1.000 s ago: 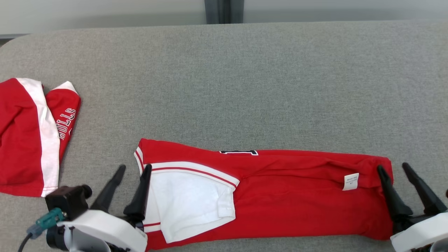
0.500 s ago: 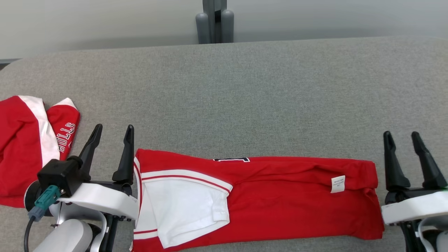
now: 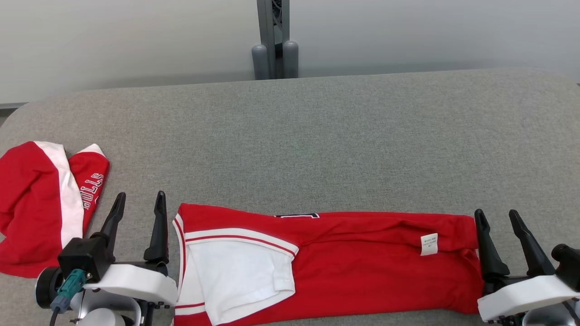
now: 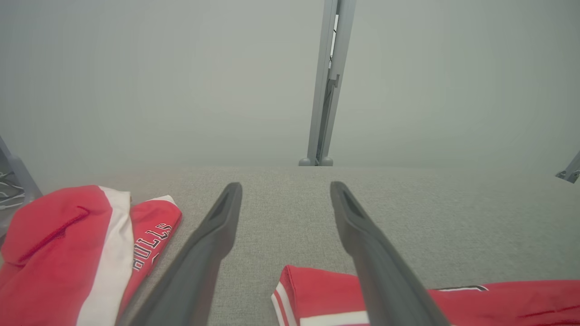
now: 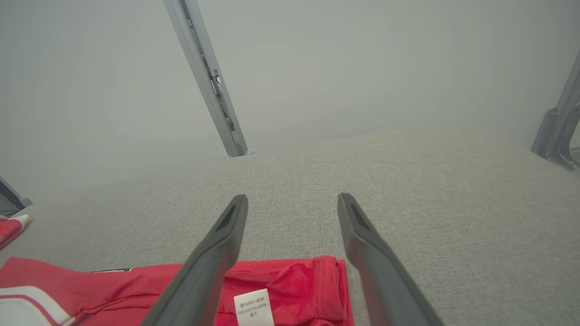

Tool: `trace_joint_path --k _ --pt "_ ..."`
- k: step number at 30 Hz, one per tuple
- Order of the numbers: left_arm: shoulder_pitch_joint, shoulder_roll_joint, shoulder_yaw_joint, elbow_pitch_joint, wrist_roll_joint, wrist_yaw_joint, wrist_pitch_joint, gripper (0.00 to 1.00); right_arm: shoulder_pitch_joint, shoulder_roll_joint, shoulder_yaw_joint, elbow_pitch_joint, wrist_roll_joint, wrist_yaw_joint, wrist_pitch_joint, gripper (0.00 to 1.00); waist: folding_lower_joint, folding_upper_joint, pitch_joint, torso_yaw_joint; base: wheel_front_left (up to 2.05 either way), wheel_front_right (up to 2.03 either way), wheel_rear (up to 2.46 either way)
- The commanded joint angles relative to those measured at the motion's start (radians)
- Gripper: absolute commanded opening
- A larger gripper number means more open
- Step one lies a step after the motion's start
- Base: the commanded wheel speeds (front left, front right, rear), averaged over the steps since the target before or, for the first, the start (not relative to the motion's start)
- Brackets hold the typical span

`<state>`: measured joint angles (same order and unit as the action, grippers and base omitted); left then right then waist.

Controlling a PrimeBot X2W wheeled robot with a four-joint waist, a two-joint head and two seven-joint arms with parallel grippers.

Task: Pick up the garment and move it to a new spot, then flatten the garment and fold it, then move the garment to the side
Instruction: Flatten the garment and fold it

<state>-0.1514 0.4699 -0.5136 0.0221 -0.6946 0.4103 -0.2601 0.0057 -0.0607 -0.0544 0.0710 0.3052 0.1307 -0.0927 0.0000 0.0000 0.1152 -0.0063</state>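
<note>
The garment (image 3: 362, 267) is a red jersey with white panels and a small white label (image 3: 429, 244). It lies folded into a long strip along the near edge of the grey padded table (image 3: 317, 136). My left gripper (image 3: 138, 199) stands open just beyond its left end, touching nothing. My right gripper (image 3: 496, 213) is open at its right end, its inner finger close beside the cloth. In the left wrist view the left gripper (image 4: 285, 188) spreads over bare table, the garment (image 4: 312, 285) low under its right finger. In the right wrist view the right gripper (image 5: 292, 199) straddles the garment (image 5: 290, 276) end.
A second red and white garment (image 3: 36, 208) with lettering lies bunched at the table's left edge, also in the left wrist view (image 4: 68, 235). A grey metal post (image 3: 274, 40) rises behind the table's far edge. The grey surface stretches wide beyond the strip.
The head camera has tilted up, showing more wall and post. Both grippers have drawn back off the garment's ends to just outside them, staying open. The garment lies as before.
</note>
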Motion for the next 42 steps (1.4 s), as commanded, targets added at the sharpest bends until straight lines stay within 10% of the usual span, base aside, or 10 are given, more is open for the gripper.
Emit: trace_joint_path --k 1,27,28,30,42 --pt "0.01 -0.003 0.013 0.002 0.018 -0.012 -0.005 1.0 0.007 -0.003 -0.003 0.002 -0.006 0.0 0.004 1.0 0.0 0.0 -0.002 0.004 0.0 0.0 0.0" --pt "-0.042 -0.075 0.032 0.066 0.077 -0.091 -0.006 1.0 -0.118 -0.054 0.003 0.36 0.079 0.0 0.095 1.0 0.0 0.0 0.081 0.06 0.0 0.0 0.0" --pt "-0.042 -0.075 0.035 0.067 0.079 -0.091 -0.006 1.0 -0.122 -0.051 0.01 0.377 0.087 0.0 0.087 0.95 0.0 0.0 0.084 0.059 0.0 0.0 0.0" --pt "-0.044 -0.075 0.04 0.068 0.08 -0.094 -0.006 1.0 -0.124 -0.043 0.027 0.408 0.103 0.0 0.07 0.0 0.0 0.0 0.087 0.058 0.0 0.0 0.0" --pt "-0.038 -0.067 0.071 0.049 0.098 -0.094 -0.005 1.0 -0.19 -0.117 -0.035 0.51 0.181 -0.001 -0.115 0.0 0.0 0.0 0.103 0.019 0.0 0.0 0.0"
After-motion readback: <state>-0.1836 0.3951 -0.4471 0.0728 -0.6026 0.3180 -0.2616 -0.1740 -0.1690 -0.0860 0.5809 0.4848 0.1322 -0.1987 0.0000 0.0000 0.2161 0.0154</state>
